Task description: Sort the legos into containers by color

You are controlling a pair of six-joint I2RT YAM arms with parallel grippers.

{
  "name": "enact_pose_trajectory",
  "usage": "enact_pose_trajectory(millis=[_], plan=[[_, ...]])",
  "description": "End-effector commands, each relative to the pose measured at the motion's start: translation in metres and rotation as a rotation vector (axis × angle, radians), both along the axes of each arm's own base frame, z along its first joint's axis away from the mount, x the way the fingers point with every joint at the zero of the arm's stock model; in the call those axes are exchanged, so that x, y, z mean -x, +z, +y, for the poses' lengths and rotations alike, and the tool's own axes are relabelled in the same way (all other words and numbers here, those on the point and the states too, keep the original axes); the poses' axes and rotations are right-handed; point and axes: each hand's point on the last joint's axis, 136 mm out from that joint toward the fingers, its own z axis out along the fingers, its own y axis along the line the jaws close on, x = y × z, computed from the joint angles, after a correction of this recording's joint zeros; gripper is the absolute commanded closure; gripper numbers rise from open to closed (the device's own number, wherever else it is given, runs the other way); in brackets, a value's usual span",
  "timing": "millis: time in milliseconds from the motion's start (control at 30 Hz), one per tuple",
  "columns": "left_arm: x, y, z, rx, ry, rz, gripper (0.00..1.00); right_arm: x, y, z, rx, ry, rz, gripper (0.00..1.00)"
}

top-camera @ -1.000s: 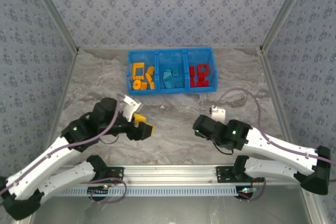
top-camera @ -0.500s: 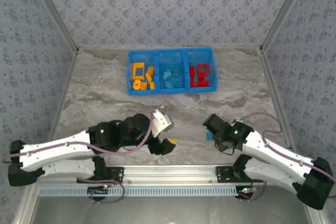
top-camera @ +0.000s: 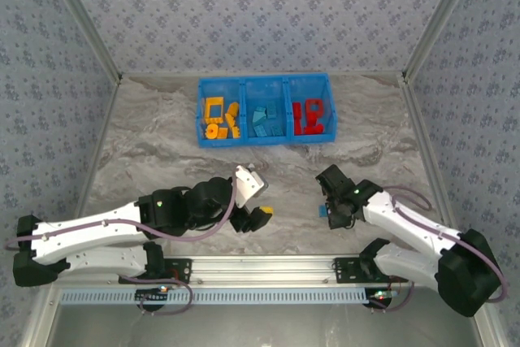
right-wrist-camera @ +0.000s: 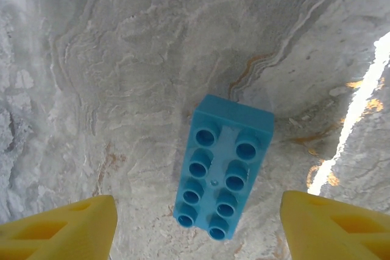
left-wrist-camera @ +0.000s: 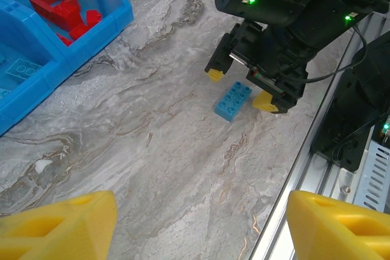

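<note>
One blue brick (top-camera: 323,212) (right-wrist-camera: 223,167) (left-wrist-camera: 233,100) lies flat on the marble table, studs up, near the front right. My right gripper (top-camera: 332,205) (right-wrist-camera: 198,235) (left-wrist-camera: 241,89) hovers over it, open, with a yellow fingertip on either side and not touching it. My left gripper (top-camera: 255,217) (left-wrist-camera: 201,226) is open and holds nothing, high over bare table to the brick's left. The blue three-compartment bin (top-camera: 266,139) (left-wrist-camera: 97,31) stands at the back with yellow bricks (top-camera: 219,118) on the left, blue bricks (top-camera: 262,122) in the middle and red bricks (top-camera: 309,116) (left-wrist-camera: 61,7) on the right.
An aluminium rail (top-camera: 260,266) (left-wrist-camera: 317,150) runs along the table's near edge, close to both grippers. Patterned walls close in the sides and the back. Open marble lies between the grippers and the bin.
The left arm swung from the left in toward the middle and then stayed. The right gripper came forward and down until it straddled the blue brick.
</note>
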Motion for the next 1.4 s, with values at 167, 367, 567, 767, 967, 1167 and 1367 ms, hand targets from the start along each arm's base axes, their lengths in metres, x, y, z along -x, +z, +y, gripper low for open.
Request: enact_pose_trajectory(millis=[167,367,567,767,967,1167,1367], plan=[[-0.003,0.028,0.003,0.065,0.021,-0.043,0.26,0.000,-0.021,0.001,-0.027,-0.062,0.118,0.38],[-0.003,0.026,0.003,0.063,0.023,-0.039,0.26,-0.008,-0.027,0.001,-0.027,-0.070,0.132,0.41],[-0.009,0.030,0.008,0.059,0.057,-0.057,0.26,-0.006,-0.035,0.003,-0.009,-0.057,0.184,0.55],[-0.021,0.041,0.025,0.068,0.138,-0.111,0.26,-0.009,-0.036,0.001,0.022,-0.039,0.187,0.74],[-0.038,0.047,0.044,0.027,0.262,-0.151,0.26,-0.056,0.032,-0.002,0.210,0.187,-0.081,0.86],[-0.081,0.057,0.082,0.057,0.507,-0.032,0.25,-0.112,0.142,0.069,0.490,0.670,-0.417,0.86],[-0.113,0.082,0.107,0.155,0.611,0.050,0.26,-0.168,0.166,0.154,0.560,1.037,-0.467,0.86]])
